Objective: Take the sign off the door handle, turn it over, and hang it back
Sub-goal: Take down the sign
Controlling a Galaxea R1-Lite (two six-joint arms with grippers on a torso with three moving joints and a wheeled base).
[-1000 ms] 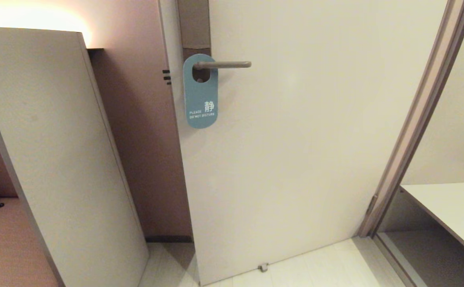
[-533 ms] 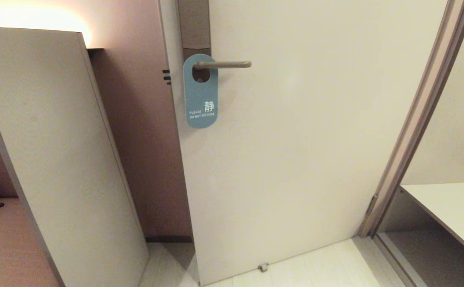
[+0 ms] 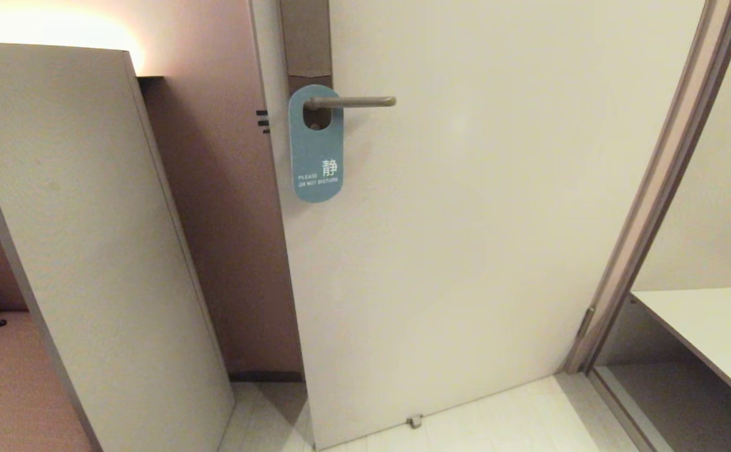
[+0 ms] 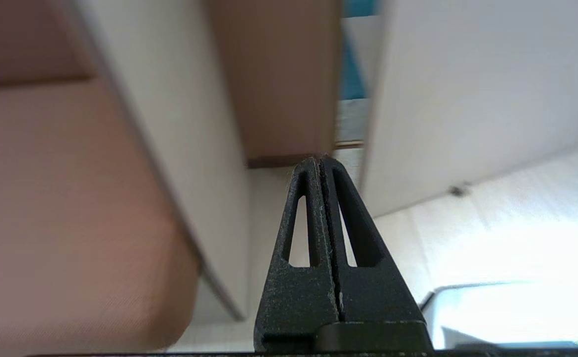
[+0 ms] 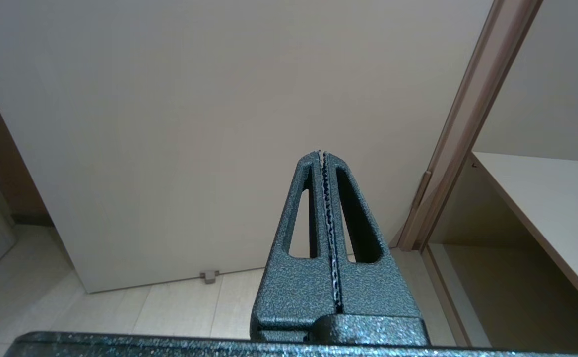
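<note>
sign (image 3: 315, 150) blue-side out on door handle (image 3: 356, 101) | door (image 3: 465, 251) face bare

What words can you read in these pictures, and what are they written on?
"PLEASE DO NOT DISTURB": small white letters low on the blue sign hanging on the handle.
"静": one big white Chinese character on the sign, just above those words.
Nothing else readable shows; the two wrist views carry no writing at all.

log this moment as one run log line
stage: not started | sign: blue side out, on door handle | left gripper: shut, empty, low | right gripper: shut, empty, parked
</note>
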